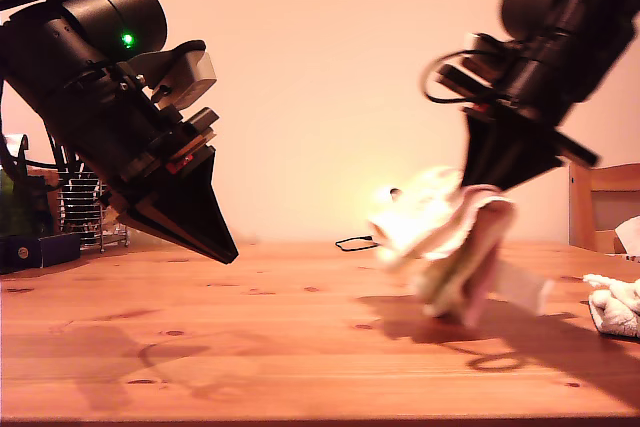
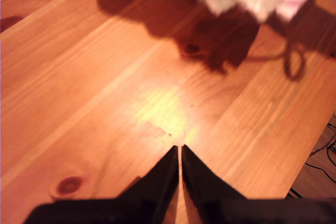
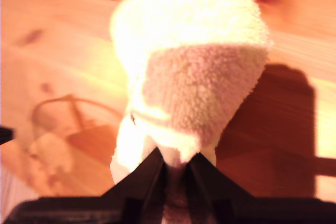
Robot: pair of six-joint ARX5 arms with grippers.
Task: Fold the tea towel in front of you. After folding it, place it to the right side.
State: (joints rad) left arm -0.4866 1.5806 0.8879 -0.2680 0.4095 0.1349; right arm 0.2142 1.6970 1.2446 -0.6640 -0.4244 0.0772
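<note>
terry tea towel (image 1: 445, 242), cream and pink, bunched, hung off the wooden table (image 1: 250, 347) toward the exterior view's right, pinched at one edge by the second gripper (image 3: 176, 169). first gripper (image 2: 180, 153): jaws narrowed to a slit, holding nothing, above bare wood at the exterior view's left. second cloth (image 1: 615, 304) lay at that view's far right edge. risks, as judged: narrow grip on thick pile could slip; hanging folds could fall open on release; the bundle could land on the neighbouring cloth.
</note>
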